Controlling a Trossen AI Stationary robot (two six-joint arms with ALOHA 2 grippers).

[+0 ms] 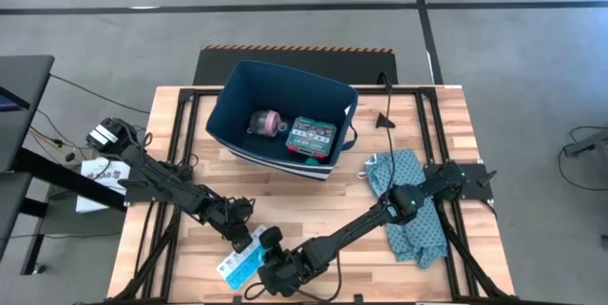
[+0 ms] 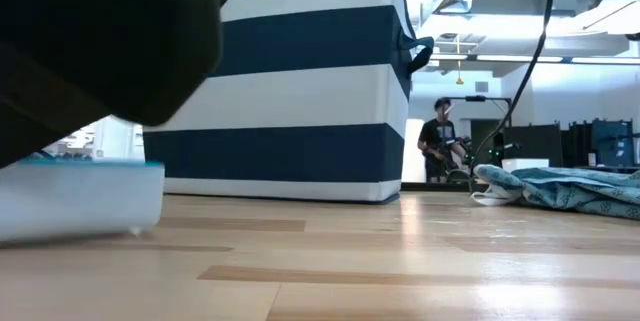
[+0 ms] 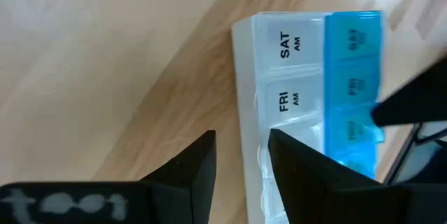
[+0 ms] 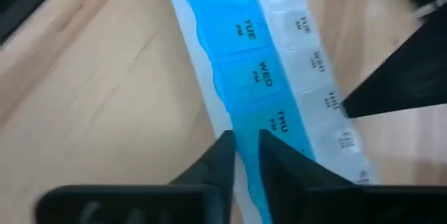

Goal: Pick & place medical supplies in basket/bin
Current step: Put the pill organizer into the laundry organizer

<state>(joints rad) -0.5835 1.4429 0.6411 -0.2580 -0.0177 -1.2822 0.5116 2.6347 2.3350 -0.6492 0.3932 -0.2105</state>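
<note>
Near the front edge of the wooden surface, both hands meet at the pill organizer, which lies flat on the boards, outside the bin. The left hand has its fingers slightly apart at the organizer's white edge. The right hand has its fingers nearly together at the blue row; whether either actually grips, I cannot tell. Farther back, the navy striped bin already holds the pink roll and the green-red box. A teal cloth lies to the right. Apart from the cloth, the organizer appears to be the last loose item visible.
</note>
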